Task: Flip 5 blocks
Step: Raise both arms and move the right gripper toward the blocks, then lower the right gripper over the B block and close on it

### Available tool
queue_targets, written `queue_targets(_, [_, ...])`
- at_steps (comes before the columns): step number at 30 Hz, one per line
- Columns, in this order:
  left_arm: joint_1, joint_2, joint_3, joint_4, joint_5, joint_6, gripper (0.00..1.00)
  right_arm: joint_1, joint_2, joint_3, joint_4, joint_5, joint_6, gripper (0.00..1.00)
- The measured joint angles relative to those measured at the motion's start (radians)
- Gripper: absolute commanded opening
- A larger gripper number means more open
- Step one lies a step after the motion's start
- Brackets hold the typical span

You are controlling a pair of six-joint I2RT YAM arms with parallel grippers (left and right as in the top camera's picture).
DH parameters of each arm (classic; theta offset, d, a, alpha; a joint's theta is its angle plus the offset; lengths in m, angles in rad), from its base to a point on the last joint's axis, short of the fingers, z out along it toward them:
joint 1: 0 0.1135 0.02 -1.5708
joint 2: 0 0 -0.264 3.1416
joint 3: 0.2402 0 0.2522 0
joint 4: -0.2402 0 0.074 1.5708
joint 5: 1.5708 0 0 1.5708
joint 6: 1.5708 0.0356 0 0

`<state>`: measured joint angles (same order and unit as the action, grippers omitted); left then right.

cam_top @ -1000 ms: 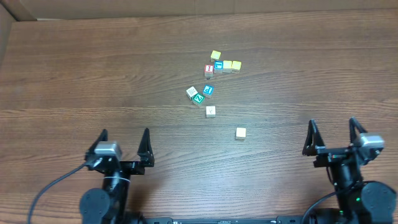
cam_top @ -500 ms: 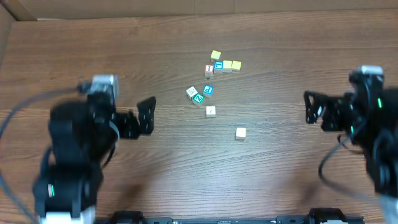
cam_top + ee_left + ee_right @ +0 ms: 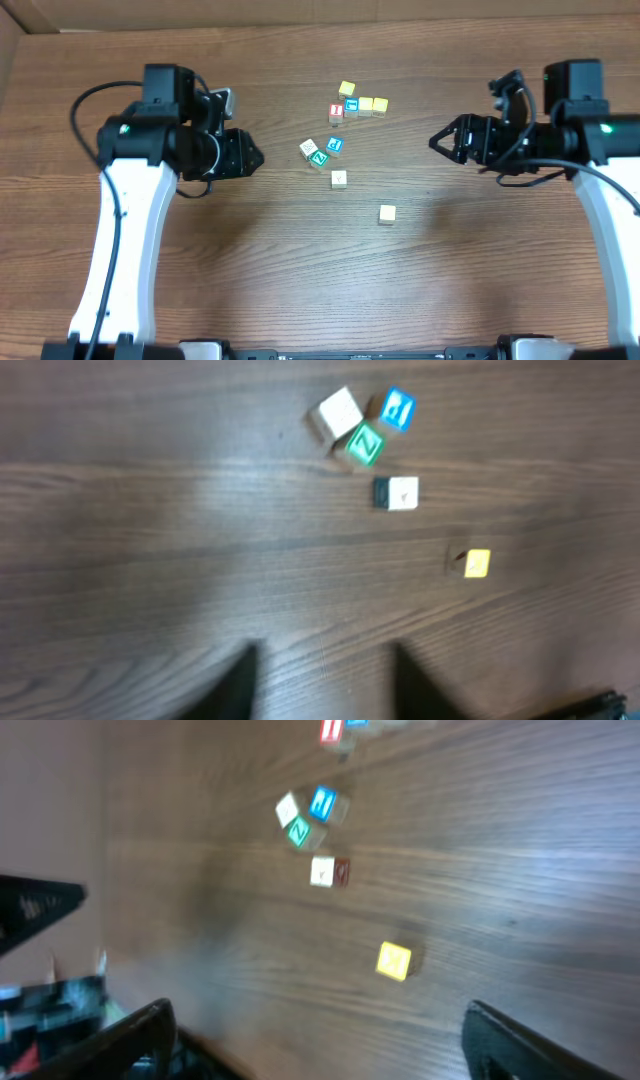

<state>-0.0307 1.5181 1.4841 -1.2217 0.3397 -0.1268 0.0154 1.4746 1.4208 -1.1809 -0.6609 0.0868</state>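
Ten tiny wooden letter cubes [image 3: 319,157] lie scattered on the bench [image 3: 250,290], untouched; we hover the left pincer [image 3: 320,682] narrowly parted and the right pincer [image 3: 318,1035] wide, both empty, flanking them for reach.

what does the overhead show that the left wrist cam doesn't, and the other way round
Only the overhead: both arms, the right gripper, and the far cluster of yellow cubes with the red-letter cube and a blue-letter cube.
Only the left wrist: the dark side face of the lone whitish cube.
Both: that lone whitish cube, the green Z cube, the blue P cube, the whitish cube beside them and the cream cube.
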Motion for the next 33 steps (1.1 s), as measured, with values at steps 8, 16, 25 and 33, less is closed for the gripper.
queue_targets(8, [0.0, 0.11, 0.0, -0.029, 0.0, 0.003, 0.04, 0.143, 0.047, -0.016, 0.003, 0.117, 0.117, 0.82])
queue_targets(16, [0.0, 0.119, 0.0, -0.032, -0.14, -0.056, 0.16, 0.338, 0.047, -0.023, 0.126, 0.286, 0.265, 1.0])
queue_targets(25, [0.0, 0.12, 0.0, -0.023, -0.271, -0.123, 0.93, 0.446, 0.069, -0.023, 0.171, 0.404, 0.414, 0.69])
queue_targets(33, [0.0, 0.12, 0.0, -0.01, -0.304, -0.144, 1.0, 0.57, 0.164, -0.023, 0.179, 0.576, 0.479, 0.59])
